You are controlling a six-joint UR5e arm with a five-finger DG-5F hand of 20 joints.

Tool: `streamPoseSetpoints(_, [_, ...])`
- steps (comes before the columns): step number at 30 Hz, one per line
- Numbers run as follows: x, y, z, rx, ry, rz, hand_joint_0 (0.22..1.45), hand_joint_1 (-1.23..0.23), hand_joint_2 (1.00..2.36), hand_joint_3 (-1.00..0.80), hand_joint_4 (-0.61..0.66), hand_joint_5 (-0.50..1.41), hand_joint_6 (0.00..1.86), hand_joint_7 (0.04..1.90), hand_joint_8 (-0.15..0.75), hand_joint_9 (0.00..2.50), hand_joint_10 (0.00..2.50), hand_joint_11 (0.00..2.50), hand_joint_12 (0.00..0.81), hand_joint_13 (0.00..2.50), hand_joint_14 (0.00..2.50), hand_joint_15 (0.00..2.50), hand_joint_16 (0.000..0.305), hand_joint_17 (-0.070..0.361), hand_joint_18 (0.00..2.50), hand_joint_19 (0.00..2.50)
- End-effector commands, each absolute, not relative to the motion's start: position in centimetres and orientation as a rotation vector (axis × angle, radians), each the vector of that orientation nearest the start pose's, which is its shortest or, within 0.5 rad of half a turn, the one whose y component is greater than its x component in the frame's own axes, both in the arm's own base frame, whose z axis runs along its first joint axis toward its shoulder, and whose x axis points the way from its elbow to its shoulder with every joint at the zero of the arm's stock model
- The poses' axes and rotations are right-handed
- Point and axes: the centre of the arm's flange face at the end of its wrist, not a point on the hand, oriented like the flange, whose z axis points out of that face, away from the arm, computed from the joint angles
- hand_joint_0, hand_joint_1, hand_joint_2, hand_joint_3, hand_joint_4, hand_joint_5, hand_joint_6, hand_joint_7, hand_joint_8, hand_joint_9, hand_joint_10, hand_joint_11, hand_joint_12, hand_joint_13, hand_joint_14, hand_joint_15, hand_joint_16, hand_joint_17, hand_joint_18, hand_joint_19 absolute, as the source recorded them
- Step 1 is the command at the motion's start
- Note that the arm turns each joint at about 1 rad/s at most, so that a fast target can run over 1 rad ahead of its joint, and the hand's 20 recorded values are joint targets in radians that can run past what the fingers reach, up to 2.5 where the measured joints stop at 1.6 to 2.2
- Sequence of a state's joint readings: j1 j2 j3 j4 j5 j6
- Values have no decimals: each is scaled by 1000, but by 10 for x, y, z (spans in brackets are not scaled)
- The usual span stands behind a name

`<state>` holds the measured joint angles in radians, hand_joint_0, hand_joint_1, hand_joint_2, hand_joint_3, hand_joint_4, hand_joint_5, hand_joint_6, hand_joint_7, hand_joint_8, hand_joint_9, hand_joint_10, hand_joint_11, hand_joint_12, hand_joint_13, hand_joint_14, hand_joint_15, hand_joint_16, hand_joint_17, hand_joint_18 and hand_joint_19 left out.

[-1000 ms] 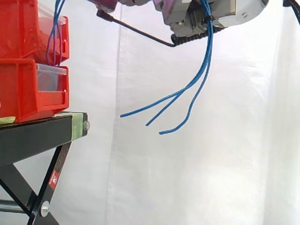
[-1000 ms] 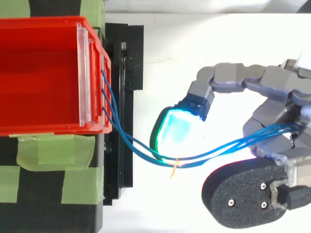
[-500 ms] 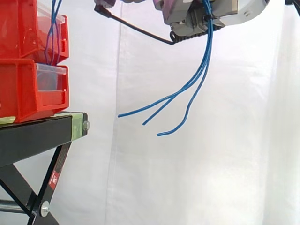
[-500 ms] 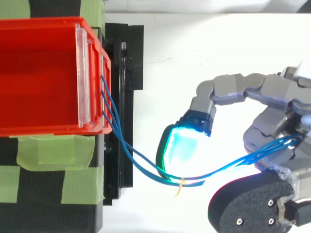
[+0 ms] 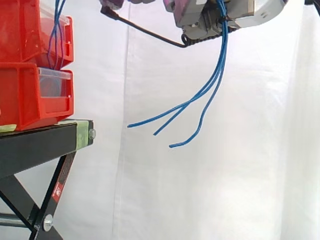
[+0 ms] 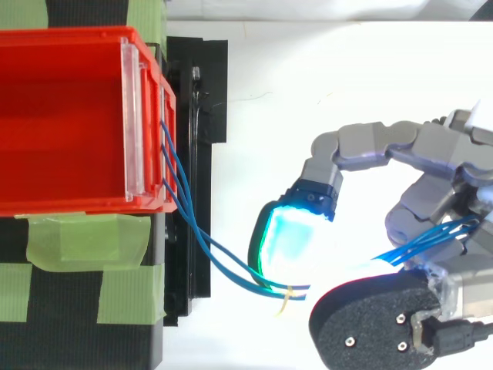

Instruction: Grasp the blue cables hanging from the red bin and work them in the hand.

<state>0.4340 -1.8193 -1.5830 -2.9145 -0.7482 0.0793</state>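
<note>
White curtain (image 5: 165, 190) hangs behind your work. At the left, two stacked red bins (image 5: 30, 95) sit on a black stand (image 5: 35, 145) patched with green tape (image 6: 85, 239). Three blue cables (image 6: 223, 258) leave the upper bin's front edge, sag across the gap and pass over a cyan-glowing fingertip pad (image 6: 289, 239). At the right, your robot's hand (image 6: 431, 208) has its fingers curled round them, and their loose ends dangle below it, well apart from the stand.
</note>
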Motion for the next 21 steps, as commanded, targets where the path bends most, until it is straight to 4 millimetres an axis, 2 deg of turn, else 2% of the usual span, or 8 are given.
streamPoseSetpoints(1, [584, 45, 371, 1407, 912, 941, 939, -620, 1019, -466, 318, 178, 599, 1226, 455, 1805, 2500, 2500, 533, 1889, 2500, 1398, 203, 153, 2500, 759])
streamPoseSetpoints(17, [581, 54, 370, 1347, 1005, 867, 938, -612, 1019, -470, 340, 176, 605, 1240, 455, 1805, 2500, 2500, 533, 1889, 2500, 1398, 203, 153, 2500, 759])
streamPoseSetpoints(21, [580, 57, 369, 1342, 1019, 858, 932, -610, 1020, -382, 337, 168, 651, 1238, 455, 1805, 2500, 2500, 533, 1889, 2500, 1398, 203, 153, 2500, 759])
